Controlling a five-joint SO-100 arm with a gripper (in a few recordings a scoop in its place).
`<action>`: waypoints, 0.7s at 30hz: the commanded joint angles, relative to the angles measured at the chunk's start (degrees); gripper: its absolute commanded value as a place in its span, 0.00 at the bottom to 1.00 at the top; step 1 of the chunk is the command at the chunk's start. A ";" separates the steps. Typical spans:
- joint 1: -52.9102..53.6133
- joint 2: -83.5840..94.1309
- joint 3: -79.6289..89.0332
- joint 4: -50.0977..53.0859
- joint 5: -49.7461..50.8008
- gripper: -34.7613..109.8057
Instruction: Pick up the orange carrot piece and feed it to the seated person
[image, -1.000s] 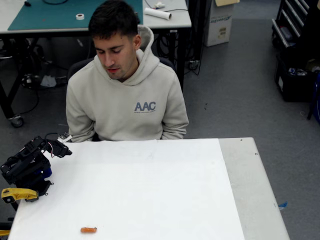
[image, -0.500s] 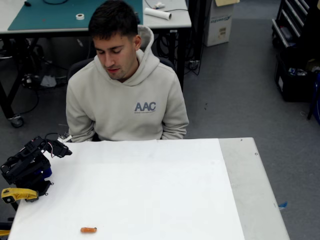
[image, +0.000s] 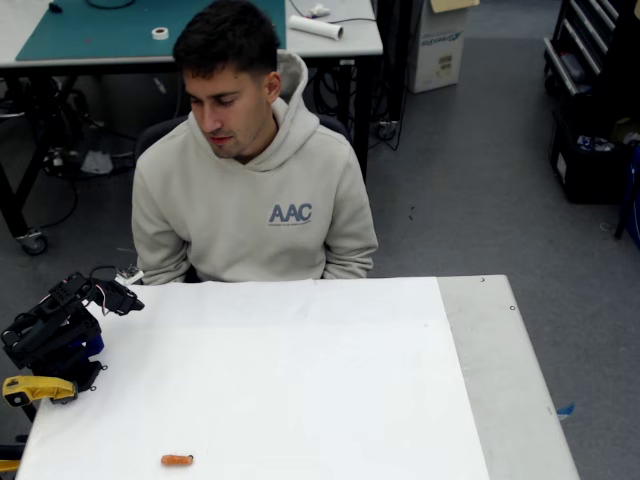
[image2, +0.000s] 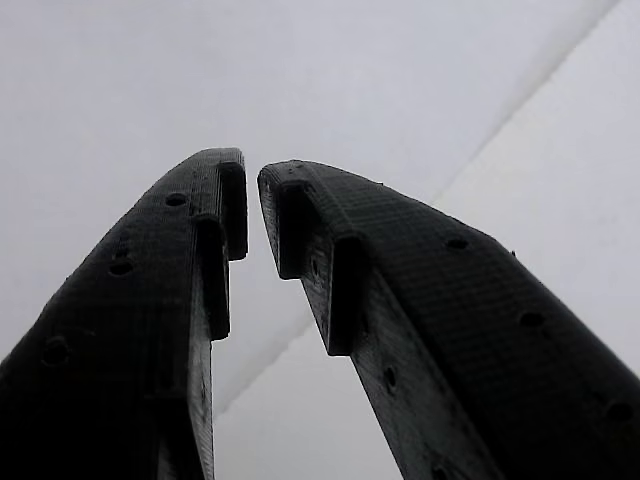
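One carrot piece (image: 177, 460) lies lengthwise left-right on the table (image: 300, 370), well apart from my gripper (image2: 252, 205), toward the near edge; jaws nearly closed, empty.

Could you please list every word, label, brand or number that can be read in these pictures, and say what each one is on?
"AAC": printed on the chest of the seated person's hoodie in the fixed view.
A smaller line under "AAC": too small to read.
Print on the cardboard box on the floor behind: blurred, not readable.
In the wrist view the gripper carries no text.
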 joint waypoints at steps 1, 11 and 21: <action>-0.88 0.53 -4.22 0.79 0.44 0.23; -1.49 0.62 -4.22 0.79 0.44 0.23; -1.49 0.62 -4.31 0.79 0.44 0.23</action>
